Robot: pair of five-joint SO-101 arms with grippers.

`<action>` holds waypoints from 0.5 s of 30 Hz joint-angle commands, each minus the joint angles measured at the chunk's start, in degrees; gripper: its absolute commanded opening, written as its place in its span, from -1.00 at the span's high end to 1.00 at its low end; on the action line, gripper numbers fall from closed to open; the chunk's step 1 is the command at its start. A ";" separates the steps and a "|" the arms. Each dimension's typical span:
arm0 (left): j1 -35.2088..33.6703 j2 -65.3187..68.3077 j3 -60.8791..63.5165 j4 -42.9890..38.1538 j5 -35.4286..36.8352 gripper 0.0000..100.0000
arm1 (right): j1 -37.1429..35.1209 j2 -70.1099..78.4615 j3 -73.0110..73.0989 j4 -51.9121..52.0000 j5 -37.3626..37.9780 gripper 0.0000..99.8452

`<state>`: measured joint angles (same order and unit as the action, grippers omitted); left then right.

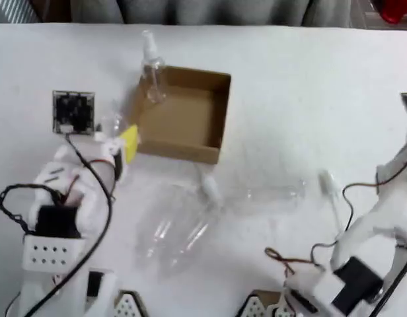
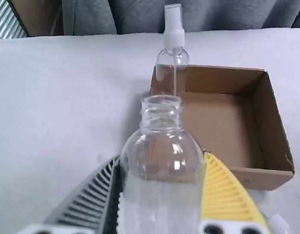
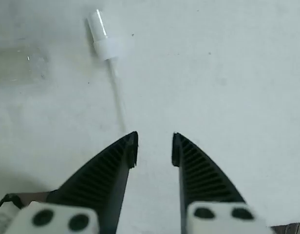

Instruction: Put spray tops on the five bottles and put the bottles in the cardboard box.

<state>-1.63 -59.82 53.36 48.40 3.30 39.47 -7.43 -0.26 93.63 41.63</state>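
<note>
The left tool (image 2: 162, 161) pinches an open-necked bottle (image 2: 161, 141) between its grey and yellow jaws. It grips the body below the shoulder and holds the bottle upright, so the threaded mouth is free. That hold looks meant to steady the bottle so a spray top can be fitted from above. The bottle sits over the left half of the desk (image 1: 289, 86), just beside the near-left corner of the cardboard box (image 1: 190, 122).

The box lies toward the far edge, about midway across. 1 capped bottle (image 1: 152, 79) stands upright in its far-left corner, tucked against the walls, which leaves most of the floor open for the others.

The right tool (image 3: 154, 146) has its jaws spread and nothing between them. It points down at the bare desk on the right half, with the end of the dip tube of a loose spray top (image 3: 103, 39) just beyond its fingertips. That spread stance suits picking the top up next, I judge.

Clear uncapped bottles (image 1: 174, 224) lie on their sides across the middle, nearer the near edge. They lie close together. The small black board (image 1: 73, 111) with a cable by the left edge is the left arm's wrist camera.
</note>
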 commanded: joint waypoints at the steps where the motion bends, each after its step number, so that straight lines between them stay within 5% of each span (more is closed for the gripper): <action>1: 2.59 -3.38 3.60 -5.19 -0.97 0.96 | -2.07 3.38 -3.08 -1.01 0.53 0.69; 15: 2.33 -7.96 11.69 -8.88 -1.05 0.96 | -11.03 9.01 13.54 -20.62 -3.60 0.68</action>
<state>0.22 -66.33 65.41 40.92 2.77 30.33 3.03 10.90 77.98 38.73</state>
